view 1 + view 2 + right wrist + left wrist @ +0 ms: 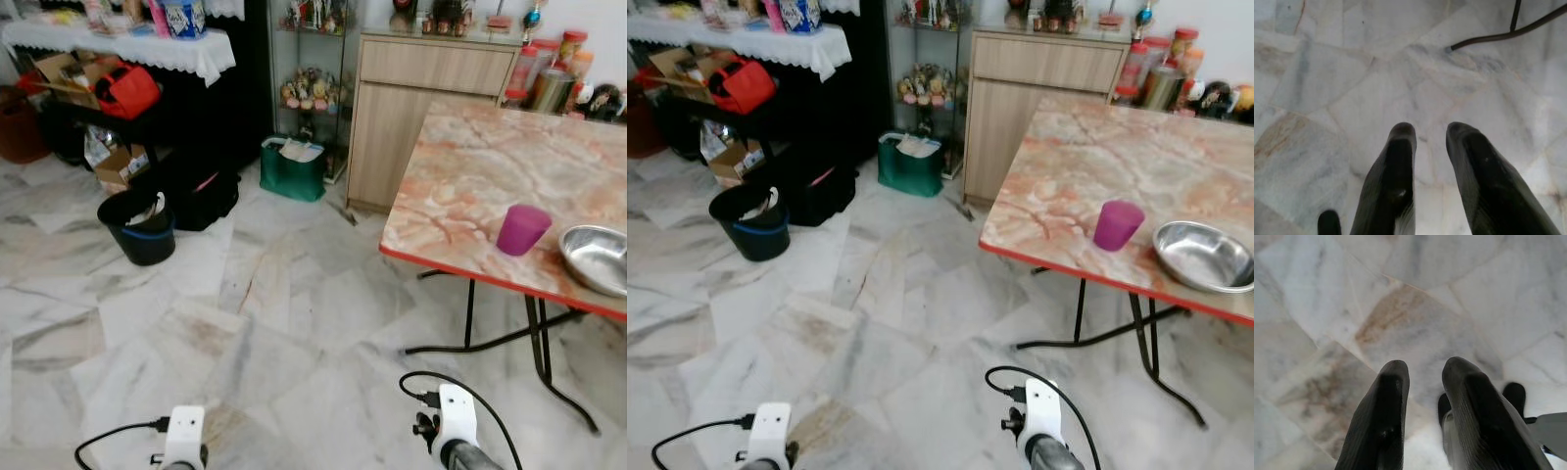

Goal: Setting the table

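two items on table (pixel 460 166): purple cup (pixel 521 230), steel bowl (pixel 598 257) | both grippers (pixel 1422 369) (pixel 1430 132) slightly parted, empty

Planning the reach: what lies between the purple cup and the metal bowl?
Nothing: bare tabletop separates the purple cup and metal bowl, seen in both eye views.

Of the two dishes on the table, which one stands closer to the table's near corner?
The purple cup. It stands just beside the metal bowl, on the side toward the near corner of the table.
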Available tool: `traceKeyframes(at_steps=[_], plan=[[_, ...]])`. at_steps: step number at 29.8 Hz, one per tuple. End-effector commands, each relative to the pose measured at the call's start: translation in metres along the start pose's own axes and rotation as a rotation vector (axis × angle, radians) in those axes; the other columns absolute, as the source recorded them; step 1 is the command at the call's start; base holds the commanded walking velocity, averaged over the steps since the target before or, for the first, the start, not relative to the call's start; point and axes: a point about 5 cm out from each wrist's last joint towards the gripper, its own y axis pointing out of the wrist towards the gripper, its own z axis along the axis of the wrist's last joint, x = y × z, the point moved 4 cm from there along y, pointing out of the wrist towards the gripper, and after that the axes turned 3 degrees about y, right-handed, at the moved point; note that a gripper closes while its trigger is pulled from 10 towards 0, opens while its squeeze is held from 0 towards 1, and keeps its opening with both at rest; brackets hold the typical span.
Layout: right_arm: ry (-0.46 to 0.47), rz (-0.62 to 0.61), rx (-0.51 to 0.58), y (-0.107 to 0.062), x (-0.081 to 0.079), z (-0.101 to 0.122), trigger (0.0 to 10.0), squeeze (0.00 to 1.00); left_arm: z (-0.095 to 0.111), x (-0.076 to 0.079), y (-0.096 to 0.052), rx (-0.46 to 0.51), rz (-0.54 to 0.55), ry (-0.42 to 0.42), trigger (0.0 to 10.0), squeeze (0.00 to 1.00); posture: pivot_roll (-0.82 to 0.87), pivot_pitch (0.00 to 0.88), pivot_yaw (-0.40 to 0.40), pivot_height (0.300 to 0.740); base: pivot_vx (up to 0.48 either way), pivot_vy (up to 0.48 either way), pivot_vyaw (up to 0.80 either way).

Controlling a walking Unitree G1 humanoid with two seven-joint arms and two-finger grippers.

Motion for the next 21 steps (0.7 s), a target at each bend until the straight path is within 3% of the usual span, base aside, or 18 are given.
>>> traceKeyframes(at_steps=[1, 9, 13, 21], plan=[[0.004, -0.012, 0.006, -0.0001, 0.0028, 0.0017, 10.0, 0.00, 0.0016, -0.0016, 0.0005, 0.002, 0.003, 0.015, 10.0, 0.00, 0.02, 0.000, -0.033, 0.740, 0.000, -0.292, 0.00], [0.003, -0.017, 0.006, 0.0000, 0.0043, 0.0026, 10.0, 0.00, 0.0021, -0.0005, 0.0006, 0.003, 0.002, 0.009, 10.0, 0.00, 0.01, 0.000, -0.037, 0.740, 0.000, -0.292, 0.00], [0.008, -0.018, 0.001, 0.0000, 0.0046, 0.0021, 10.0, 0.00, 0.0019, -0.0003, 0.0005, 0.002, 0.001, 0.008, 10.0, 0.00, 0.01, 0.000, -0.036, 0.740, 0.000, -0.289, -0.64], [0.003, -0.017, -0.002, 0.0000, 0.0047, 0.0017, 10.0, 0.00, 0.0050, -0.0028, 0.0010, 0.013, 0.013, -0.014, 10.0, 0.00, 0.01, 0.000, -0.035, 0.740, 0.000, 0.000, -0.64]])
